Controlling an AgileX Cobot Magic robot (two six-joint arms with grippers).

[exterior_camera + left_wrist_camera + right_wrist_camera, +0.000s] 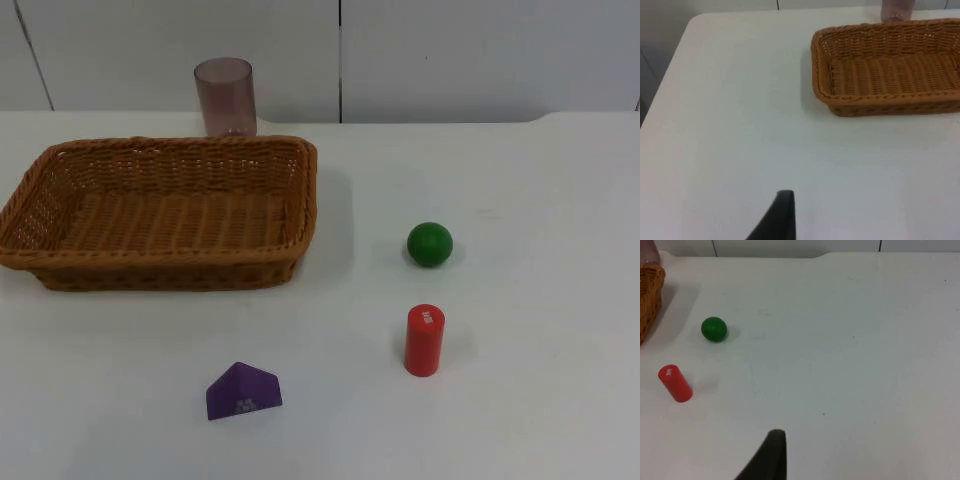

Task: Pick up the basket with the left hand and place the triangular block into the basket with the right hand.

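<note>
Fingertip [782, 215] of my left gripper stands black over bare white table [740, 125], well short of the basket [890, 75]; one tip is all I can see of it, so I cannot tell whether that gripper is wide or narrow. My right gripper likewise offers a single dark fingertip [770, 455] above open table, and its spread is just as unreadable. Both arms wait back from the work.

From the left wrist, the basket is cut off at one end by the picture's edge, and the cup [897, 10] behind it appears as no more than a pinkish base. From the right wrist, I see only a corner of the basket [650, 295], with the cup [649, 252] a sliver beside it; the ball [714, 329] and cylinder [675, 383] lie well off from my fingertip.

From above, the count is plain: one wicker basket [160, 205], sitting flat on the table with nothing in it; one translucent purple cup [225, 96] upright just behind its far rim; one green ball [430, 244]; one red cylinder [424, 340] upright near the ball, with a small white mark on its top that I cannot read; one purple triangular block [243, 391], lying on the table in front of the basket and apart from it, a pale mark on its face too small to make out.
</note>
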